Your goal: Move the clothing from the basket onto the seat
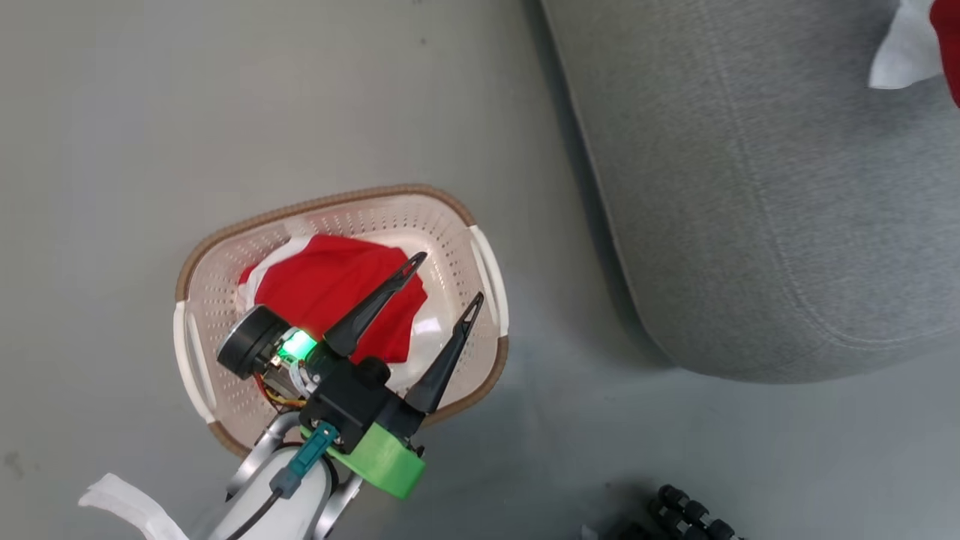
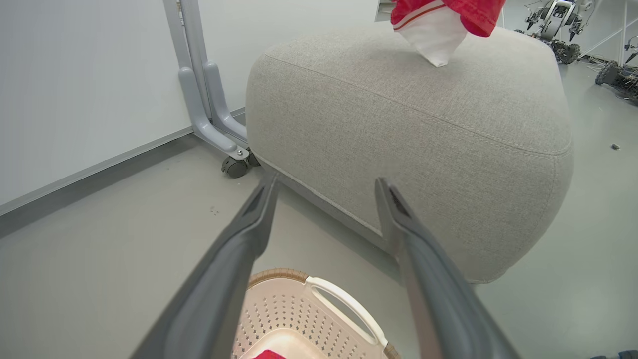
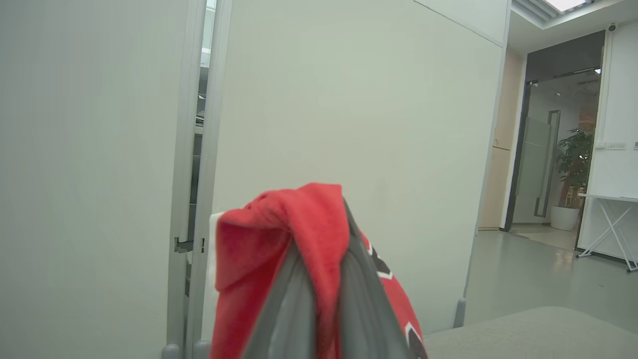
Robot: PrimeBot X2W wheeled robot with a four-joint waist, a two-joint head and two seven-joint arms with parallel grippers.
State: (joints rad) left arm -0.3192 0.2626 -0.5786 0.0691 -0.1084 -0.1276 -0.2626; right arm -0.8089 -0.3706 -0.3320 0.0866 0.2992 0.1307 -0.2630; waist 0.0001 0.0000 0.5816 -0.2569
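One red garment (image 3: 299, 214) hangs pinched in the closed right gripper (image 3: 324, 249) over the seat (image 1: 750, 187) at two o'clock, not yet laid down, while the second garment (image 1: 330, 289) lies in the basket (image 1: 322, 201) at eight o'clock under the wide-open, empty left gripper (image 1: 449, 279).

Basket (image 1: 337, 198) w/ garment (image 1: 322, 285) on floor (image 1: 112, 112) L of seat (image 1: 750, 187); 2nd garment (image 2: 468, 15) over seat.

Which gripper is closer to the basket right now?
Left. The left gripper hovers over the basket, jaws open above the red garment inside. The right gripper is up by the seat, shut on a second garment.
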